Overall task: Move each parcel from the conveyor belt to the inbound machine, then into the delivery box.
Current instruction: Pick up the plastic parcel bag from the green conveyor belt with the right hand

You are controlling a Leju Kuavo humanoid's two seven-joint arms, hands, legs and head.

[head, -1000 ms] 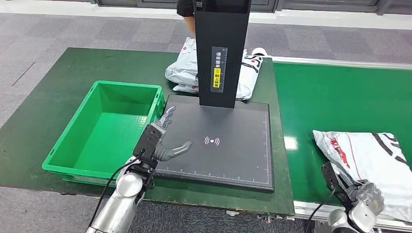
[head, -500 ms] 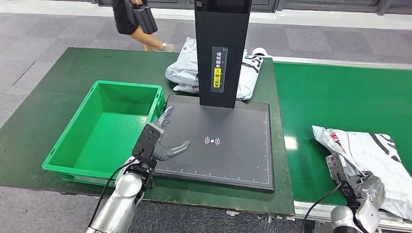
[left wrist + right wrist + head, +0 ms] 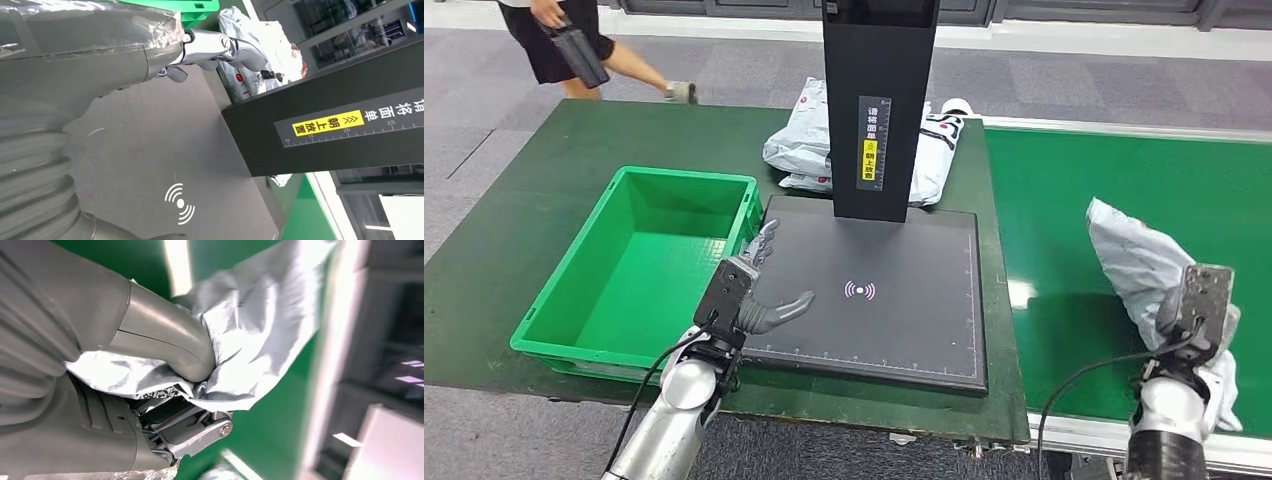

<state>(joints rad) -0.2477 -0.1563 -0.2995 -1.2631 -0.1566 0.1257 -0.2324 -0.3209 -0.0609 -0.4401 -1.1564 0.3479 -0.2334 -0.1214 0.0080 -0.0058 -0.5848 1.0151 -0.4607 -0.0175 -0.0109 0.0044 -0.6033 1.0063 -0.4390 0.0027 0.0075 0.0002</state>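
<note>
We held the parcel [image 3: 1146,268] bunched in our right hand [image 3: 1194,310], just above the belt [image 3: 1084,200], to carry it to the scanner [image 3: 894,300], beside which our left hand [image 3: 749,295] waited spread, holding nothing.

A grey-white plastic parcel [image 3: 1140,265] is crumpled and lifted over the green conveyor belt [image 3: 1084,200]. The black inbound machine [image 3: 874,290] has a flat plate and an upright column. The green delivery box [image 3: 554,300] stands open just beside it. Two more parcels [image 3: 799,145] lie behind the column.
</note>
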